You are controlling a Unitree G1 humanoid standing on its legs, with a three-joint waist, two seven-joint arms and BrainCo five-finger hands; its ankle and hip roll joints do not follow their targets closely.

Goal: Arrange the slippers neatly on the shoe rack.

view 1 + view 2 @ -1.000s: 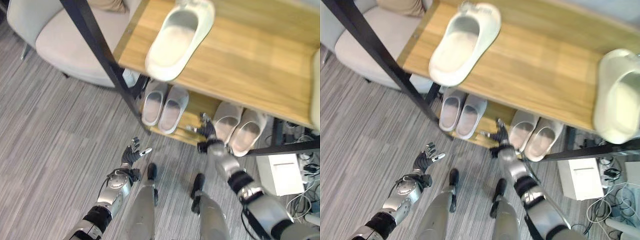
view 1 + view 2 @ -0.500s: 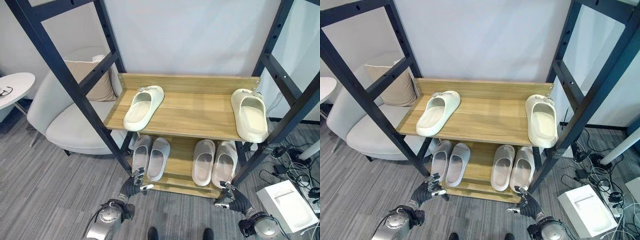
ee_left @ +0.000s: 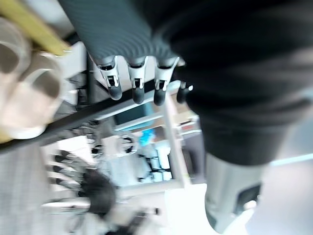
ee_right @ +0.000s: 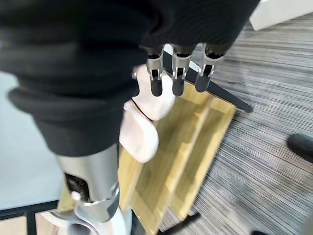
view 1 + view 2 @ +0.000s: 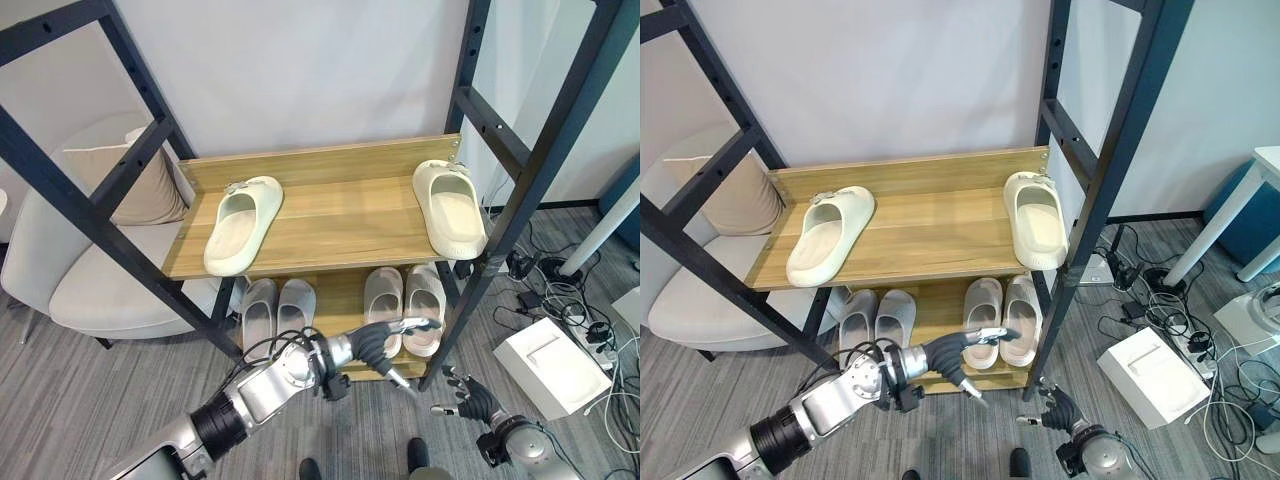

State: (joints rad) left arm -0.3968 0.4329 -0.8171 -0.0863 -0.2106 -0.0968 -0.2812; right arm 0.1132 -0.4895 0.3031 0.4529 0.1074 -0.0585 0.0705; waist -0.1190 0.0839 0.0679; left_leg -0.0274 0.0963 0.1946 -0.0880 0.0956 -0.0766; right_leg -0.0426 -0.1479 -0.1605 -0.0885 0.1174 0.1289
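Two cream slippers lie far apart on the wooden top shelf of the shoe rack: one at the left, angled, one at the right end. On the lower shelf stand a grey pair and a pale pink pair. My left hand reaches across in front of the lower shelf, open, fingers stretched toward the pink pair and holding nothing. My right hand hovers low over the floor at the right of the rack, open with fingers spread.
Black metal posts frame the rack on both sides. A light armchair with a beige cushion stands to the left. A white box and a tangle of cables lie on the floor at the right.
The camera has tilted up and shifted right, from the floor to the whole rack. My left arm has swung right across the lower shelf to the pink pair. The right hand stays low.
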